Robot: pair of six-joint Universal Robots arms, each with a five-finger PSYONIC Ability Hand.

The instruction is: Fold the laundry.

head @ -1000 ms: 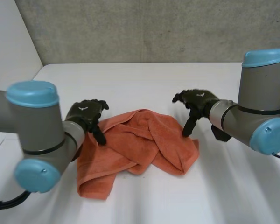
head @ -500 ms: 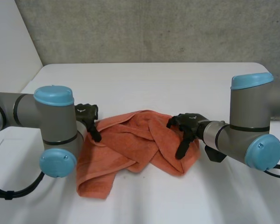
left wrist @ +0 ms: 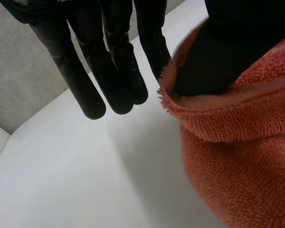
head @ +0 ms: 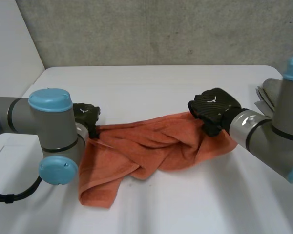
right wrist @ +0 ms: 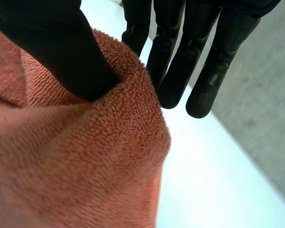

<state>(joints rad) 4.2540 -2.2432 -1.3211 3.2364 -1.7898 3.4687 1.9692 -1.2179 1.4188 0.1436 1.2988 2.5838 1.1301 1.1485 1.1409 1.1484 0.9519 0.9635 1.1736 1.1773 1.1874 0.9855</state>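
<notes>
Head view is showing my left hand (head: 85, 117) and right hand (head: 215, 109) each pinching an end of the soft, limp orange towel (head: 151, 146) between thumb and straight fingers, its middle sagging rumpled on the white bench (head: 151, 83), so I am judging corners the surest hold.

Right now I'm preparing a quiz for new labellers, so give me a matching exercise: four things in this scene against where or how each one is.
Things:
1. left hand
2. right hand
3. orange towel
4. white table

Places or states:
A. stretched between both hands, its middle bunched
B. pinches the towel's end on the robot's right
C. lies under the towel
D. pinches the towel's end on the robot's left

Pairs: 1-D, 2-B, 3-A, 4-C.
</notes>
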